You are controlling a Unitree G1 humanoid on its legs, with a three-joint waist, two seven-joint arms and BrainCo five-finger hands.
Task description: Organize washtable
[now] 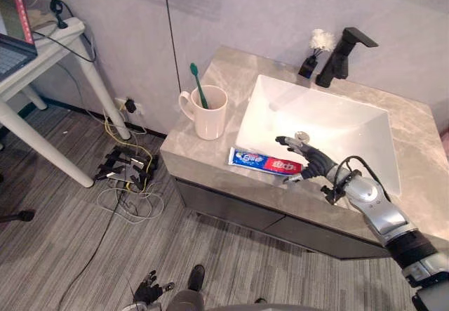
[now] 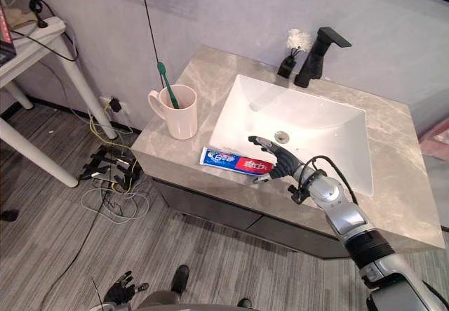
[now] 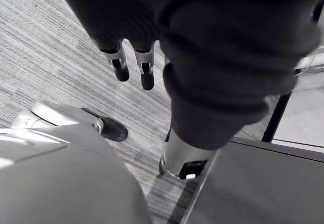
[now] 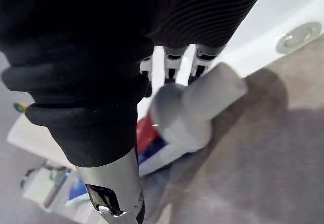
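A red, white and blue toothpaste tube (image 1: 263, 161) lies on the grey stone washtable (image 1: 203, 149) at the sink's front rim, cap end toward my right hand (image 1: 316, 163). The hand's fingers reach out straight over that end and the thumb sits low beside it. In the right wrist view the white cap (image 4: 197, 105) lies between the fingers (image 4: 172, 67) and the thumb, not clamped. A cream cup (image 1: 208, 114) with a green toothbrush (image 1: 198, 85) stands left of the tube. My left hand (image 1: 147, 286) hangs low over the floor, fingers (image 3: 121, 67) relaxed.
The white sink (image 1: 337, 125) takes the middle of the washtable, with a black faucet (image 1: 344, 55) and a white tuft in a black holder (image 1: 317, 48) behind it. A white side table (image 1: 42, 58) stands at the left. Cables (image 1: 130, 177) lie on the floor beside the cabinet.
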